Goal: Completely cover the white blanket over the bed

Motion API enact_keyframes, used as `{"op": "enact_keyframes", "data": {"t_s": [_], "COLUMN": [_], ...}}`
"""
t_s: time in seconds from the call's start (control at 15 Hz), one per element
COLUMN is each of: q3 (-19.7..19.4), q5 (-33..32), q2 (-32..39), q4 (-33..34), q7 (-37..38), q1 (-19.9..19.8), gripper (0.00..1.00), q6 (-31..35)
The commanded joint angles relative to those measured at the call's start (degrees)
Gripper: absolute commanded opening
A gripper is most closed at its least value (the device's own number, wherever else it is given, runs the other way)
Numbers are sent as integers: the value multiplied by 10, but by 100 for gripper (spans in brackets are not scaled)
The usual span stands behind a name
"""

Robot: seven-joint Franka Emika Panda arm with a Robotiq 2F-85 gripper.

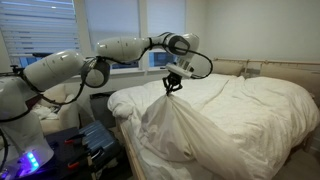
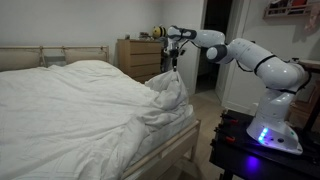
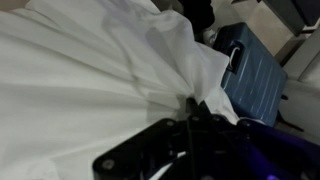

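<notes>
Home bedroom: double bed (image 2: 176, 147) with padded headboard (image 1: 268, 68), wooden dresser (image 2: 140, 58) upper middle of frame, window blinds (image 1: 35, 30) upper left.

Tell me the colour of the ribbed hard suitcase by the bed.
Blue. The ribbed hard suitcase shows best in the wrist view.

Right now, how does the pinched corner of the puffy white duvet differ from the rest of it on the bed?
The pinched corner hangs raised from the shut end effector, while the rest of the puffy white duvet lies on the wide bed. The corner is gathered into tight radiating folds; the rest spreads in loose wrinkles. Both are the same white fabric.
</notes>
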Motion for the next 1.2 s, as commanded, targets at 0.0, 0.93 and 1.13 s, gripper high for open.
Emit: {"op": "enact_keyframes", "data": {"t_s": [0.0, 0.93, 1.13], "q3": [1, -26, -30], "q5": [9, 0, -2], "q2": [-32, -57, -64], "q4": [-5, -1, -1], "q7": [-45, -198, -233], "q1": [4, -106, -139], "gripper": [0, 0, 0], "q6": [-59, -129, -141]}}
